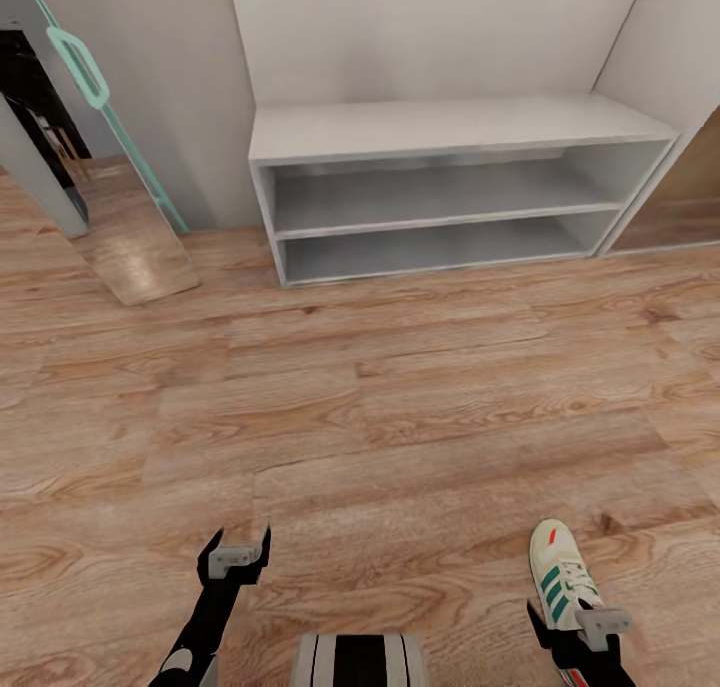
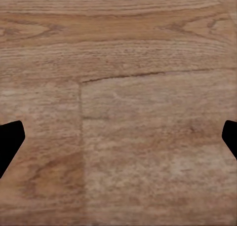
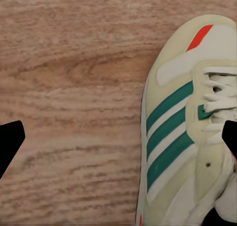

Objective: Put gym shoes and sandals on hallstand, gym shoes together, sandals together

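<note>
Risk of nudging the sneaker (image 3: 185, 132) aside on the floor (image 1: 400, 407), with right gripper (image 3: 118, 142) jaws wide open, off-centre; left gripper (image 2: 118, 142) likewise open, empty.

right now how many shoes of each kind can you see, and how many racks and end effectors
gym shoes: 1, a gym shoe on the corridor floor by the right end effector
sandals: 0
hallstand: 1, the hallstand, shelves bare
end effectors: 2, with the left end effector over bare floor
total: 4
</note>
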